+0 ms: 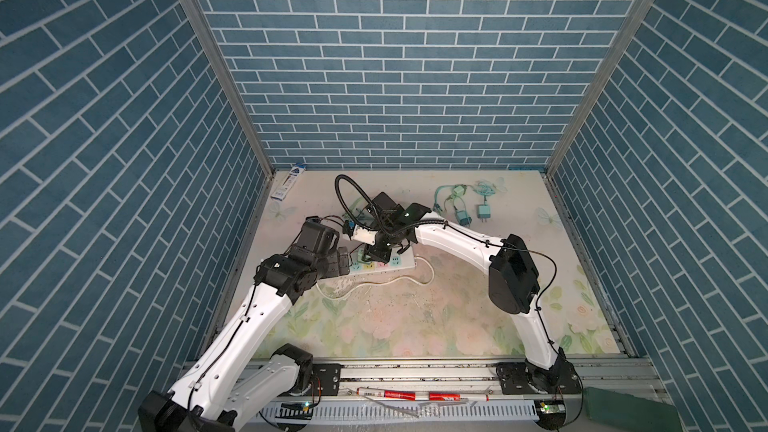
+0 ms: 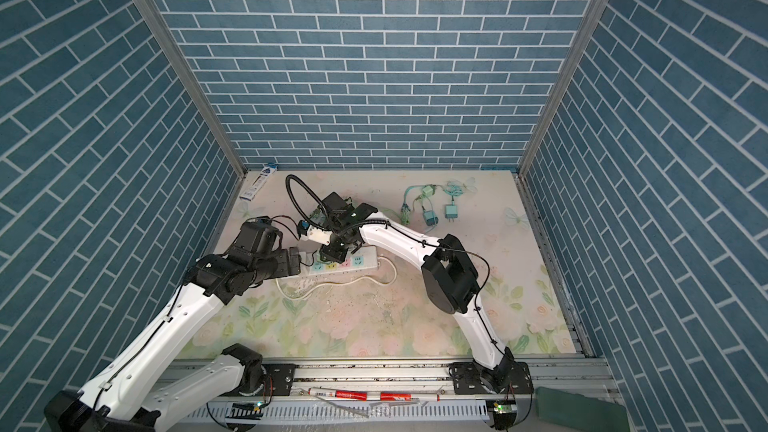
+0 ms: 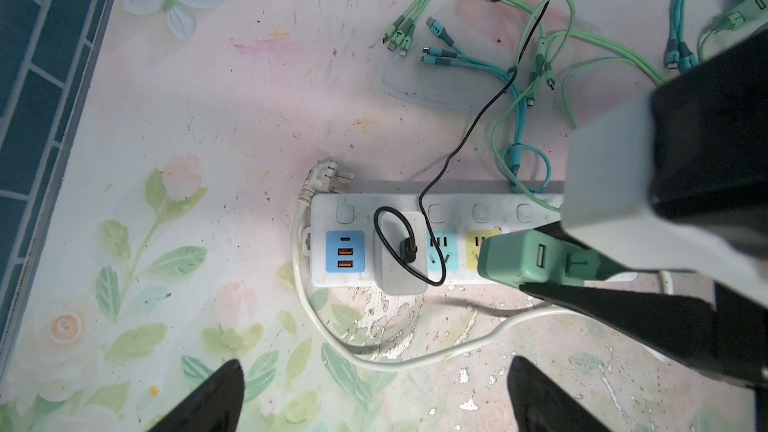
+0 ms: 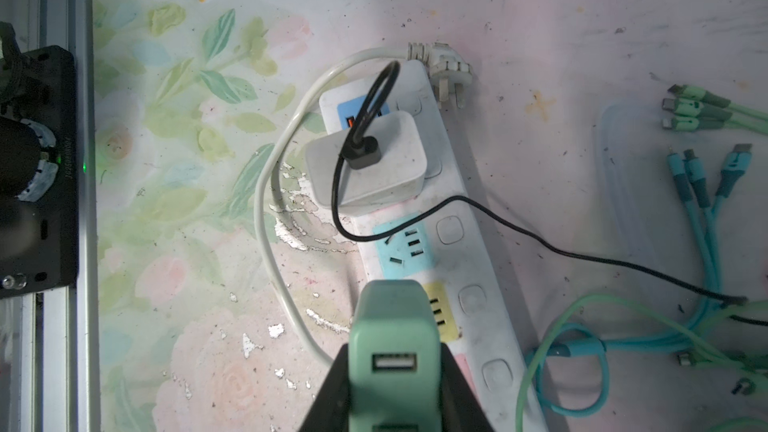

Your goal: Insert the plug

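One tabletop (image 4: 540,35) carries one power strip (image 4: 461,263). Two arms work here. The left end effector (image 3: 376,367) is spread wide and empty near the strip's end; I think it should steady the strip. The right end effector (image 4: 392,367) pinches the one green plug (image 4: 390,317) over the yellow socket (image 4: 444,309). Keep the plug upright, line it up with the slots, and press straight down. One white charger (image 4: 365,160) is already seated.

A robot test booth: brick-print walls (image 1: 395,76), aluminium frame (image 1: 415,369), floral tabletop (image 1: 395,326).
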`<action>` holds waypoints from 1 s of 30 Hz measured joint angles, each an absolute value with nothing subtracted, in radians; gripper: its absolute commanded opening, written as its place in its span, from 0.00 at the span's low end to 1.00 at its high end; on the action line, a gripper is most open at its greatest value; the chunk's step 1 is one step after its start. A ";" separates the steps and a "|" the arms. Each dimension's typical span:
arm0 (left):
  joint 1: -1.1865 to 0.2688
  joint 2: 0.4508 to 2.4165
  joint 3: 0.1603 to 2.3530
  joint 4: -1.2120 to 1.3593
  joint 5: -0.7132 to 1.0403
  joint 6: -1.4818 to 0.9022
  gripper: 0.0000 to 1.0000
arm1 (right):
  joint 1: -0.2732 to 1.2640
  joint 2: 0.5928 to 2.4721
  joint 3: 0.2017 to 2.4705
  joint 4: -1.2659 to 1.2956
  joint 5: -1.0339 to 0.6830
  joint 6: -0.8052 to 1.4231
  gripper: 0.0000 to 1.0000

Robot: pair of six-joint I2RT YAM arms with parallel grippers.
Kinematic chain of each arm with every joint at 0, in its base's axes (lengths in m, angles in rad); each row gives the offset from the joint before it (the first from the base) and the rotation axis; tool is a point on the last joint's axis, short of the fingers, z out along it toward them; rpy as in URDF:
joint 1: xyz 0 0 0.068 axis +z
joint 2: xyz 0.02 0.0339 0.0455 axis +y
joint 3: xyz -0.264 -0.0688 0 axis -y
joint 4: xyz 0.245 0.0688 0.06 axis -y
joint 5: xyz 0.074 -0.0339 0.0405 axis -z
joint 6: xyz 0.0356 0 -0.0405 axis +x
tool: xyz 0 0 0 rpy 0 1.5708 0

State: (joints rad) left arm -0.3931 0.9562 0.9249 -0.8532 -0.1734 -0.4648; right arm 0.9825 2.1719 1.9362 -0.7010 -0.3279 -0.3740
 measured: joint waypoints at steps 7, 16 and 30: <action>-0.370 0.908 0.921 -0.860 -0.171 -0.468 1.00 | 0.999 2.177 1.937 -0.685 -0.304 -0.404 0.08; -0.343 0.875 0.903 -0.866 -0.170 -0.468 1.00 | 1.005 2.196 1.938 -0.681 -0.287 -0.417 0.07; -0.338 0.876 0.891 -0.872 -0.149 -0.466 1.00 | 1.074 2.189 1.908 -0.680 -0.277 -0.391 0.07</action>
State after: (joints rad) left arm -0.3378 0.8757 0.8909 -0.8722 -0.1490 -0.4664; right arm 1.0737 2.1895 1.9083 -0.6796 -0.2768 -0.3912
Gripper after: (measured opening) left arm 0.995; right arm 0.292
